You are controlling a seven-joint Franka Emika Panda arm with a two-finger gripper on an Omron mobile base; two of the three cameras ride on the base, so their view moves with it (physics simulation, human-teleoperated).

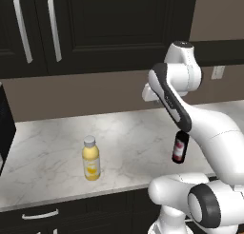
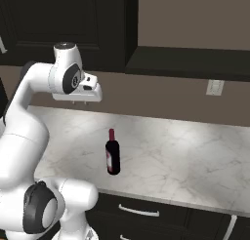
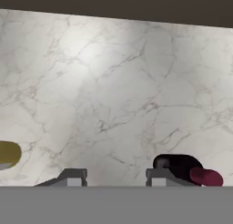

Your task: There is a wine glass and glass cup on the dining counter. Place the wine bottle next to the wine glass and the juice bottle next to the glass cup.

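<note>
Hand view, looking down past the gripper [image 3: 109,175], has its two dark tips spread well apart with bare marble between them, so it holds nothing; the wine bottle [image 3: 186,168] sits just beside one tip, seen from above with its red cap toward the edge, and a sliver of the juice bottle [image 3: 9,154] peeks in at the opposite side. From the left of the base, both bottles stand upright near the front edge of a marble counter [image 1: 47,142], the juice bottle [image 1: 91,158] well apart from the wine bottle [image 1: 179,147], which is partly hidden behind the arm. From the right, the wine bottle [image 2: 113,152] stands alone, the hand hovering well above and behind it. Further back are dark upper cabinets [image 1: 95,24] and a wall socket [image 2: 212,87]. I'd say this is the opening step, reaching for the wine bottle: the hand needs to shift over it, come down, and close around its body.
</note>
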